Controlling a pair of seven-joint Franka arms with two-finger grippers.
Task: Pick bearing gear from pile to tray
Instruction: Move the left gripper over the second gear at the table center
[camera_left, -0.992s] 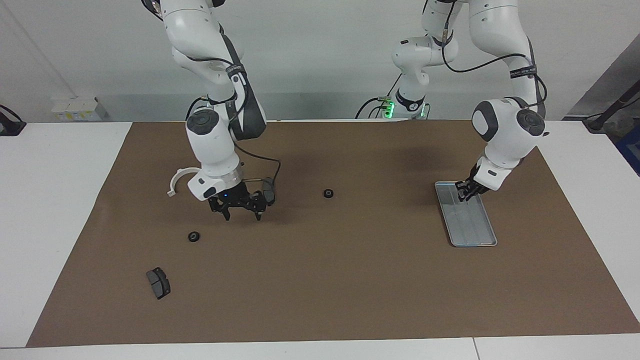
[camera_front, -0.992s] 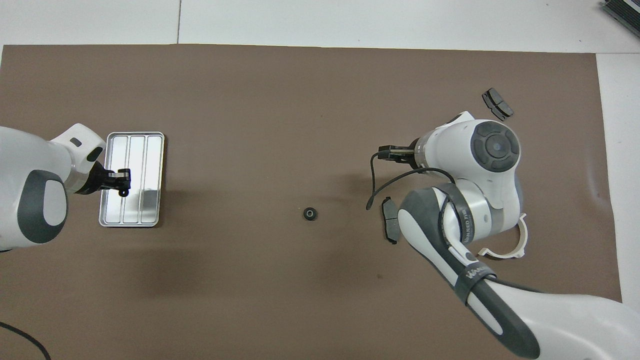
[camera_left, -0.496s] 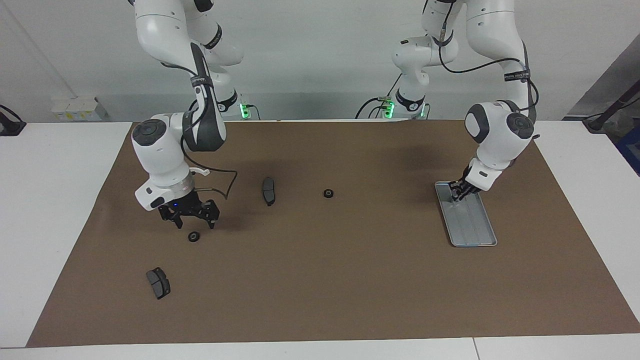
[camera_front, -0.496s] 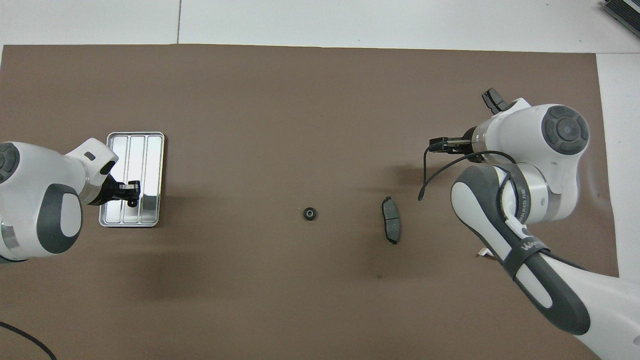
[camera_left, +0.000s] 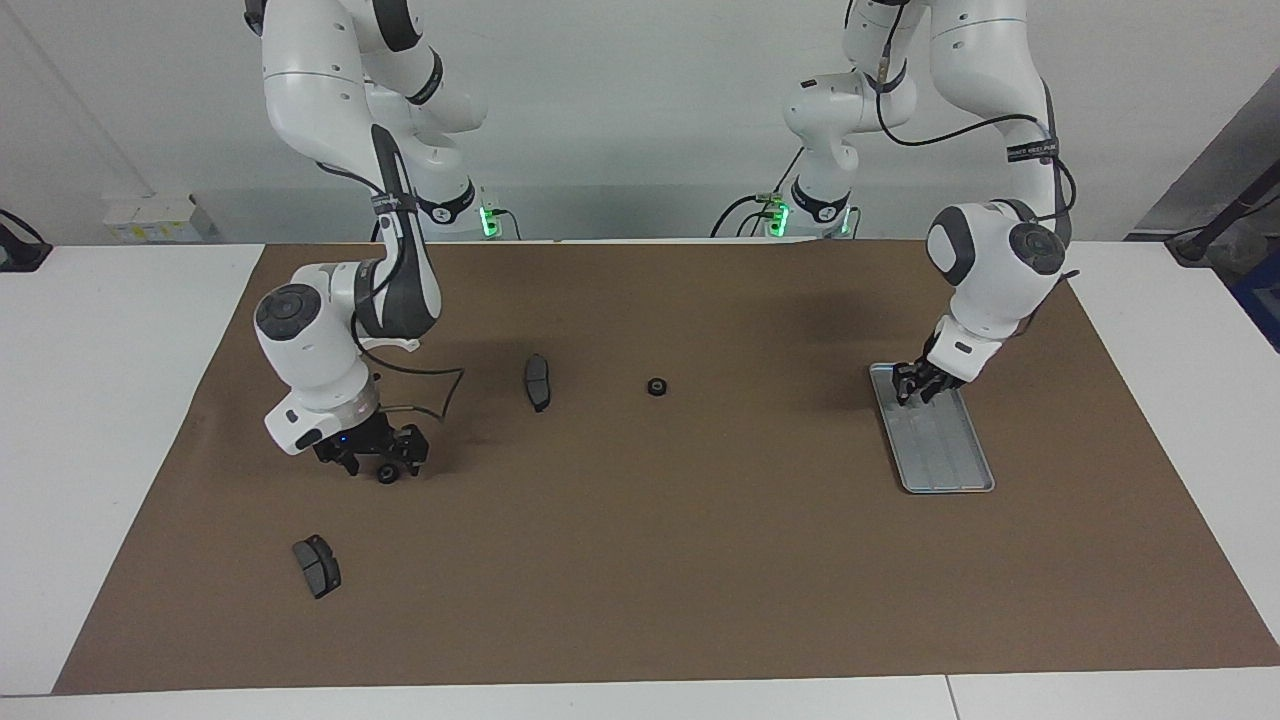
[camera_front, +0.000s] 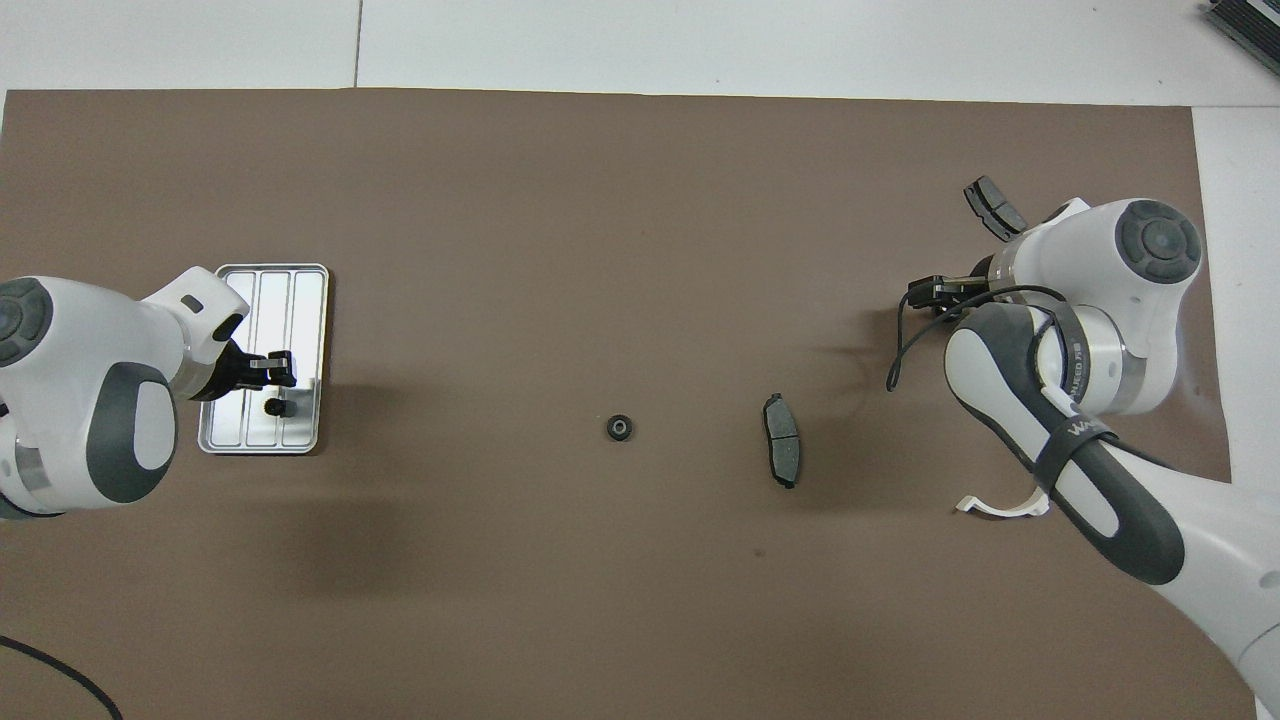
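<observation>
A silver ribbed tray (camera_left: 948, 455) lies toward the left arm's end of the table. My left gripper (camera_left: 915, 388) hangs low over the end of the tray (camera_front: 272, 285) nearer the robots, open. A small black gear (camera_front: 275, 407) lies on the tray floor just clear of the left gripper (camera_front: 278, 365). My right gripper (camera_left: 381, 466) is down at the mat, open, with its fingers either side of another black gear (camera_left: 388, 475). In the overhead view the right arm hides that gear. A third gear (camera_left: 656, 386) lies mid-table and also shows in the overhead view (camera_front: 620, 428).
One dark brake pad (camera_left: 537, 381) lies between the middle gear and the right arm. It also shows in the overhead view (camera_front: 782, 452). A second pad (camera_left: 317, 565) lies farther out. A white half-ring (camera_front: 1000, 507) sits partly under the right arm.
My right gripper swung from the brake pad toward the right arm's end and dropped around a gear. My left gripper shifted along the tray, and a gear now lies loose in it.
</observation>
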